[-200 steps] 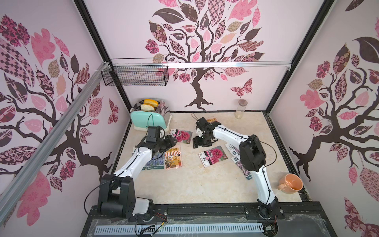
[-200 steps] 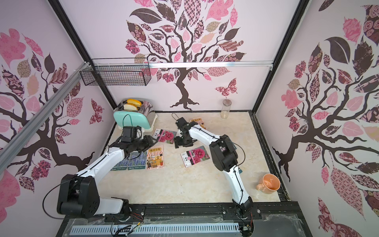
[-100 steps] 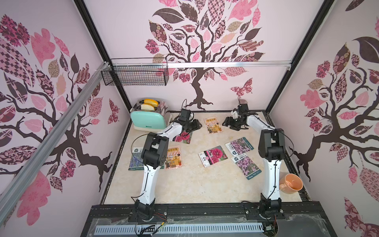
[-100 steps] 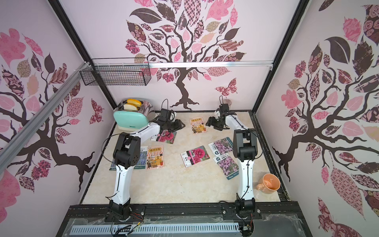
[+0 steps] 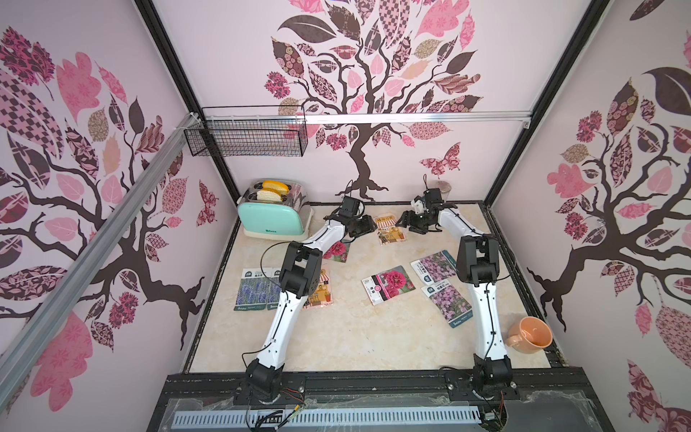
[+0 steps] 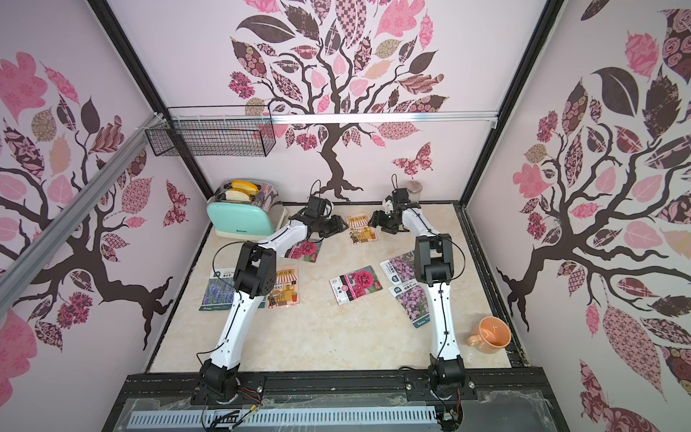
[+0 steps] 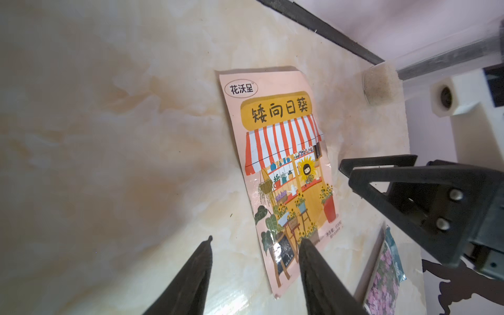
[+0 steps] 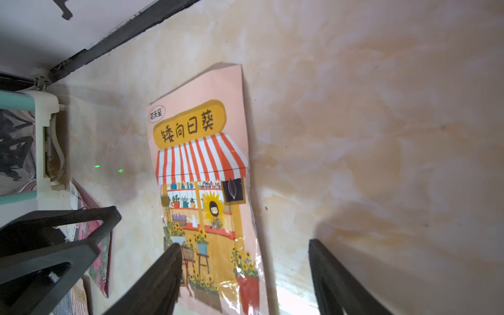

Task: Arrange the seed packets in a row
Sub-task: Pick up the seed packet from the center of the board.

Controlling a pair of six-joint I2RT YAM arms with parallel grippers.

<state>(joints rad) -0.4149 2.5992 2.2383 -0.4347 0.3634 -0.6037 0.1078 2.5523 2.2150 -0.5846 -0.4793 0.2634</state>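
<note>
My left gripper and right gripper are both open and empty, low over the table near the back wall. 1 orange shop packet lies flat between my 2 grippers, ungripped. The other 7 seed packets lie scattered nearer my bases: lavender pair side by side at left, lilac pair at right.

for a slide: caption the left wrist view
open left gripper and right gripper flank a shop-front seed packet flat on the table
</note>
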